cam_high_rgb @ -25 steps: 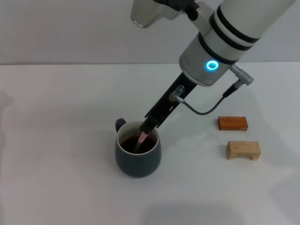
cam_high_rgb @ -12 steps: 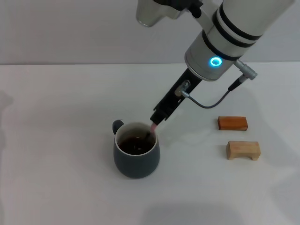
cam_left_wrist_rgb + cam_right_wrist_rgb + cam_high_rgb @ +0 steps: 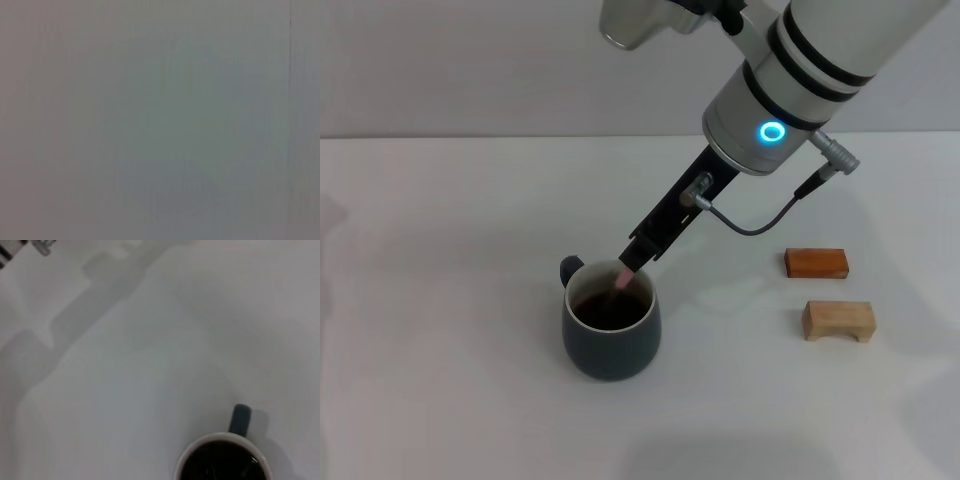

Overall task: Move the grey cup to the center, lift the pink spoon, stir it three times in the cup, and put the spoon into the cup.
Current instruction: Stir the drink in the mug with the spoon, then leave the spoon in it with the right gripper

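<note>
One grey cup [image 3: 611, 325] sits on the white bench [image 3: 440, 300], a little toward 7 o'clock from the middle of the head view. Dark liquid fills it; pale inner rim; one small loop handle at the cup's 10 o'clock. In the right wrist view the same cup [image 3: 225, 457] shows its rim, liquid and handle, cut off by the frame edge.

One pink spoon [image 3: 622, 281]: only the pale pink handle end shows, tilted, over the cup's mouth near the 1 o'clock part of the rim. The bowl end is out of sight, toward the liquid.

Right claw [image 3: 634, 258]: narrow, pinched on the spoon's upper handle end. Its black finger assembly slopes up toward 1 o'clock to a white wrist with one lit blue ring. One grey cable loops off the wrist.

Two wooden blocks at 3 o'clock from the cup, well apart from it: one reddish-brown flat block [image 3: 816, 262], one pale block [image 3: 838, 320] with a notch underneath, just nearer the robot.

No writing or labels can be read anywhere.

Left claw: not seen; left wrist view shows plain grey only.
</note>
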You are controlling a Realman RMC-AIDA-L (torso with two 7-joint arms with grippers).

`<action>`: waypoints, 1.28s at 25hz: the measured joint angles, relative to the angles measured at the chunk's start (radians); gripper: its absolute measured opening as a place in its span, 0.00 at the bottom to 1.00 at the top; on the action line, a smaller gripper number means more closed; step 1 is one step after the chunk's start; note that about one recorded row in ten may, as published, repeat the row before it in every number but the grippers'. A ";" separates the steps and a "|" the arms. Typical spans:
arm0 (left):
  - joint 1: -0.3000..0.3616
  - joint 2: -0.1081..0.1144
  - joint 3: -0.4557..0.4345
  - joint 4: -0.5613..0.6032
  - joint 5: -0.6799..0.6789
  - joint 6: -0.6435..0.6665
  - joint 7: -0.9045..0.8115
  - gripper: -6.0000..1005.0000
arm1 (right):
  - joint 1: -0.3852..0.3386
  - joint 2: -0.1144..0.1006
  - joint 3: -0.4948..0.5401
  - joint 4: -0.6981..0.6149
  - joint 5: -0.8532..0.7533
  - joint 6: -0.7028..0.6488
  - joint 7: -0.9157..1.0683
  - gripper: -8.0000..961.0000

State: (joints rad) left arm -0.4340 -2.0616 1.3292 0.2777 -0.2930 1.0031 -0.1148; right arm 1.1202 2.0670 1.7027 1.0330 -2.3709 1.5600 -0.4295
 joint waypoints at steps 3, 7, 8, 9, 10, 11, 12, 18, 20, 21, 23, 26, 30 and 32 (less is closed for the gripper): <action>0.000 0.001 0.000 0.000 0.000 0.000 0.000 0.00 | 0.000 0.000 0.000 0.000 -0.011 -0.002 0.000 0.16; 0.000 0.001 -0.001 0.001 0.000 0.000 0.000 0.00 | 0.000 0.000 0.000 0.001 -0.019 -0.002 0.000 0.17; 0.000 0.001 -0.001 0.002 0.000 0.000 0.000 0.00 | 0.000 0.000 0.000 0.001 -0.019 -0.003 0.000 0.18; 0.000 0.002 -0.001 0.002 0.000 0.000 0.000 0.00 | 0.000 0.000 0.000 0.001 -0.019 -0.003 -0.001 0.18; 0.000 0.002 -0.001 0.002 0.000 0.000 0.000 0.00 | 0.000 0.000 0.000 0.001 -0.019 -0.003 -0.001 0.18; 0.000 0.002 -0.001 0.003 0.000 0.000 0.000 0.00 | 0.000 0.001 0.000 0.001 -0.019 -0.003 -0.001 0.18; 0.000 0.002 -0.002 0.003 0.000 0.000 0.000 0.00 | 0.000 0.001 0.000 0.001 -0.019 -0.003 -0.002 0.19; -0.001 0.002 -0.003 0.004 0.000 0.000 0.000 0.00 | 0.006 0.003 -0.015 0.000 -0.051 -0.007 -0.003 0.20; -0.003 0.002 -0.003 0.003 0.000 0.000 0.000 0.00 | 0.006 0.004 -0.022 0.000 -0.051 -0.010 -0.003 0.21; -0.003 0.002 -0.003 0.003 0.000 0.000 0.000 0.00 | 0.006 0.004 -0.025 0.000 -0.051 -0.012 -0.003 0.21; -0.003 0.002 -0.002 0.003 0.000 0.000 0.000 0.00 | 0.006 0.004 -0.028 0.000 -0.051 -0.014 -0.003 0.22; -0.003 0.002 -0.002 0.003 0.000 0.000 0.000 0.00 | 0.007 0.004 -0.029 -0.001 -0.051 -0.016 -0.002 0.22; -0.004 0.002 -0.002 0.002 0.000 0.000 0.000 0.00 | 0.009 0.004 -0.029 -0.001 -0.054 -0.017 -0.003 0.24; -0.005 0.002 -0.003 0.002 0.000 0.000 0.000 0.00 | 0.009 0.004 -0.029 0.000 -0.055 -0.021 -0.004 0.24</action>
State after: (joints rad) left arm -0.4392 -2.0600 1.3267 0.2793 -0.2929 1.0032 -0.1151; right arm 1.1290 2.0709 1.6735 1.0333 -2.4254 1.5390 -0.4337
